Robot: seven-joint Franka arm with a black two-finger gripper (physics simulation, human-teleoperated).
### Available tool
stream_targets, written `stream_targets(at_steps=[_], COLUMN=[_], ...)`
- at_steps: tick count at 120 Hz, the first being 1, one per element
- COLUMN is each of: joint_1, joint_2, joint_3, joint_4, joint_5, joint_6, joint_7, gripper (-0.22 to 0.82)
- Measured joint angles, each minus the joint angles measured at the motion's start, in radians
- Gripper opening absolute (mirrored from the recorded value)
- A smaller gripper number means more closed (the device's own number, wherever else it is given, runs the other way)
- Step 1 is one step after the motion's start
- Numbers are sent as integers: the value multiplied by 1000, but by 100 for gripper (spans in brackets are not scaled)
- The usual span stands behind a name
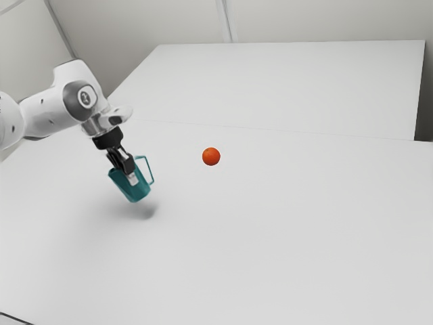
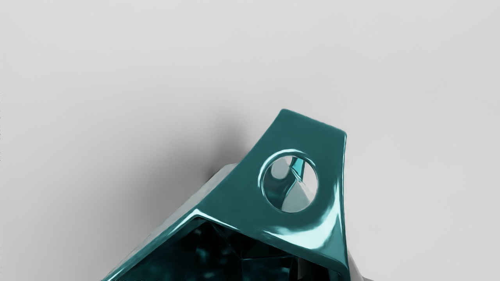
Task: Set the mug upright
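Above the white table (image 1: 284,237), the glossy teal mug with handle (image 1: 139,193) is clasped, tilted, by the black two-finger gripper (image 1: 132,177), parted by its width; for righting, levelling before lowering seems required

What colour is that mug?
The mug is shiny teal, a dark blue-green, and it shows best in the wrist view.

Arm (image 1: 51,114) wht w/ sm. dk dots (image 1: 42,101), rnd dk gry cap (image 1: 71,99) w/ wht ring & dk logo (image 1: 85,98), blk collar (image 1: 107,139), blk gripper (image 1: 131,178) w/ lt gry tips (image 1: 133,181)
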Motion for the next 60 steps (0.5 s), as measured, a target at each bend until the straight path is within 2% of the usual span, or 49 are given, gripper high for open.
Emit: stream_targets(at_steps=[37, 60], joint_1=[-132, -171], joint_2=[-42, -50], joint_3=[3, 4], joint_4=[-120, -172], joint_5=[147, 195], joint_6=[168, 246], joint_7=[-101, -160], gripper=[-18, -18])
